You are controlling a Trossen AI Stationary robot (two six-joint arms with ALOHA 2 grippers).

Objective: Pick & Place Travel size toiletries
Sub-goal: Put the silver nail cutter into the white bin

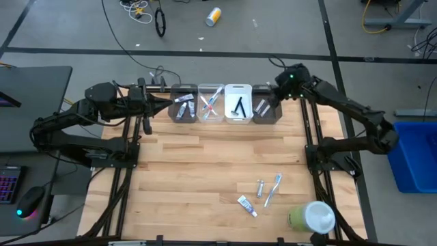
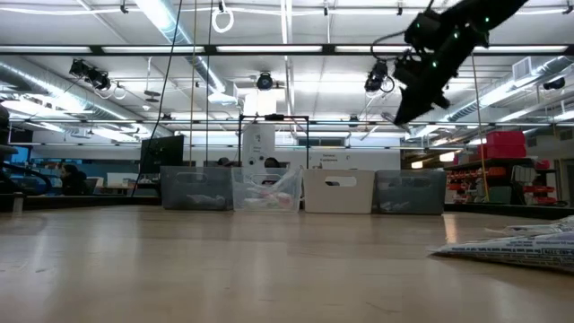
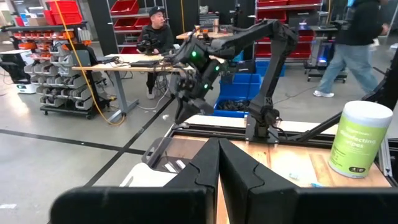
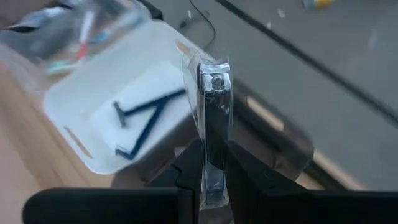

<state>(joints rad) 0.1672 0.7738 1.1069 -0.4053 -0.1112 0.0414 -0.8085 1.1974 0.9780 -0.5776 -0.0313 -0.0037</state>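
Right fingers (image 4: 209,163) clamp a packaged nail clipper (image 4: 213,106) above the bins (image 1: 265,109); left fingers (image 3: 217,168) together

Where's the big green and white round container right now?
In the high view, the green-and-white round container stands at the table's near right corner, beside the loose toiletries.

Place: robotics lab or workshop hall | Signs: red parts bins (image 3: 65,11) on shelving behind the seated person (image 3: 153,36) | blue crates (image 3: 239,84) beside that person's desk (image 3: 118,60) | ceiling strip lights (image 2: 170,18) | cables (image 1: 140,10) on concrete floor
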